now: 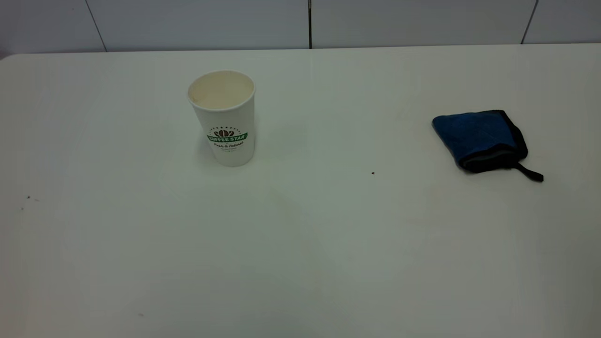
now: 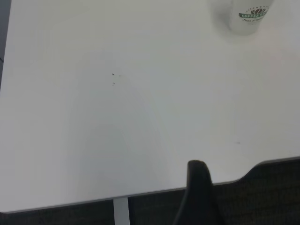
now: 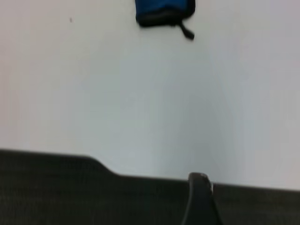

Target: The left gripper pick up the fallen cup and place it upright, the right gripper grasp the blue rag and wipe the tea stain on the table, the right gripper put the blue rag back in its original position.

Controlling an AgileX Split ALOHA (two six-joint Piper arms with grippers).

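- The counter is a broad, plain white, smooth top with rounded corners, and it serves as the landmark here; a pale panelled wall runs behind its far edge.
- A few tiny dark specks lie on the counter's left part, near its left edge.
- The tall white paper cup with a green "Coffee Star" logo and a cream inside stands upright on the left half of the counter, toward the far edge, mouth up.
- The left hand shows only in the left wrist view, as one dark finger at the counter's near edge, well apart from the cup; whether it is open or closed I cannot tell, and nothing is seen in its hold.
- A single small black speck sits on the counter right of centre, between the cup and the rag.
- The folded dark blue microfibre rag with black edging, a grey inner layer and a small black loop lies flat on the counter's right part, well apart from the cup.
- The right hand appears only in the right wrist view, as one dark finger off the counter's near edge, far from the rag; its opening cannot be told, and nothing is seen in its hold.
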